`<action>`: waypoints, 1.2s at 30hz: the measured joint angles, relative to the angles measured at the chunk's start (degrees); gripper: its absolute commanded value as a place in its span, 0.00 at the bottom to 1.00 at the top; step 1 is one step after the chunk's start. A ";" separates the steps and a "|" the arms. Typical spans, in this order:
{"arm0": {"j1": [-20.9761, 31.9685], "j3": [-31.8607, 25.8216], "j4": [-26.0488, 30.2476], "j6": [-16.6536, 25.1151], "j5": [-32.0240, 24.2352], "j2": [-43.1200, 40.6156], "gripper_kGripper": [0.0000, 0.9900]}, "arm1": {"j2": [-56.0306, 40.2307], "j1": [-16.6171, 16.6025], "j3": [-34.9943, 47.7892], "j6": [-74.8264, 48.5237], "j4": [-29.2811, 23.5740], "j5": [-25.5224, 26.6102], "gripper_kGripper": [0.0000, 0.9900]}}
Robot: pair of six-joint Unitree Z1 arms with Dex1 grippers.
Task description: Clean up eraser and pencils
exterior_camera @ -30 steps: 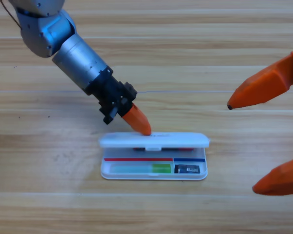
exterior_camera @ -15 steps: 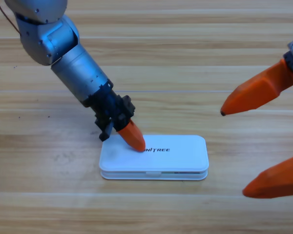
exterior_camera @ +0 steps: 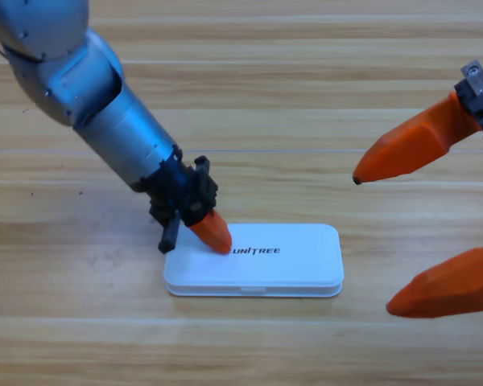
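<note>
From the high view, the only one there is, the white case (exterior_camera: 253,260) lies flat with its lid down, long side running across the picture, a little below the middle of the wooden table (exterior_camera: 306,96). One case, and it is closed: black lettering shows on the lid and a seam runs along the near edge. The eraser and the pencils cannot be seen anywhere; the shut lid hides whatever the case holds.

The left arm (exterior_camera: 105,112) slants down from the upper left corner, and the left gripper (exterior_camera: 211,232) rests its orange tip on the left part of the lid, just left of the lettering. Only one orange jaw shows as a single wedge, so whether its jaws are together or apart cannot be told.

The right gripper (exterior_camera: 402,233) comes in from the right edge, large and partly cut off. Its two orange jaws stand wide apart, one tip above and to the right of the case, the other lower, level with the case's near edge and off its right end. Neither jaw touches the case.

Room to move: bare wood lies all along the top, along the bottom edge below the case, and at the lower left. The right end of the case has the two spread jaws near it; its left end has the left gripper upon it

Counted: two arms, two grippers, one case
</note>
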 measured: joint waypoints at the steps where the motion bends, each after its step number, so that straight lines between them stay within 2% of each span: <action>1: -0.23 0.97 -0.95 -0.23 0.68 -0.45 0.00 | 0.00 0.00 0.00 0.00 0.00 0.00 0.99; 4: -1.22 2.28 -2.80 -1.39 3.20 -1.71 0.00 | 0.00 0.00 0.00 0.01 0.00 0.00 0.99; 7: -2.66 2.66 -2.11 -2.74 6.94 -3.78 0.00 | 0.00 0.00 0.00 0.04 0.00 0.00 0.99; 10: -3.01 1.79 5.03 -3.65 9.37 -7.58 0.00 | 0.00 0.00 0.00 0.04 0.00 0.00 0.99; 13: -3.80 -2.91 12.03 -4.69 9.40 -14.10 0.00 | 0.00 0.00 0.00 0.11 0.00 0.00 0.99; 17: -7.17 -6.77 15.98 -6.64 8.96 -25.82 0.00 | 0.00 0.00 0.00 0.24 0.00 0.00 0.99; 21: -11.21 -8.07 20.19 -8.63 6.50 -33.01 0.00 | 0.00 0.00 0.00 0.24 0.00 0.00 0.99; 26: -15.08 -8.28 21.54 -10.49 4.60 -34.84 0.00 | 0.00 0.00 0.00 0.24 0.00 0.00 1.00; 29: -16.13 -8.28 22.69 -10.78 2.45 -34.84 0.00 | 0.00 0.00 0.00 0.24 0.00 0.00 1.00; 34: -16.48 -8.20 22.79 -11.16 2.18 -34.83 0.00 | 0.00 0.00 0.00 0.30 0.00 0.00 1.00; 35: -16.48 -8.13 22.80 -11.18 2.17 -34.83 0.10 | 0.00 0.00 0.00 0.34 0.00 0.00 1.00; 36: -16.49 -8.12 22.80 -11.18 2.11 -34.83 0.50 | 0.00 0.00 0.00 0.38 0.00 0.00 1.00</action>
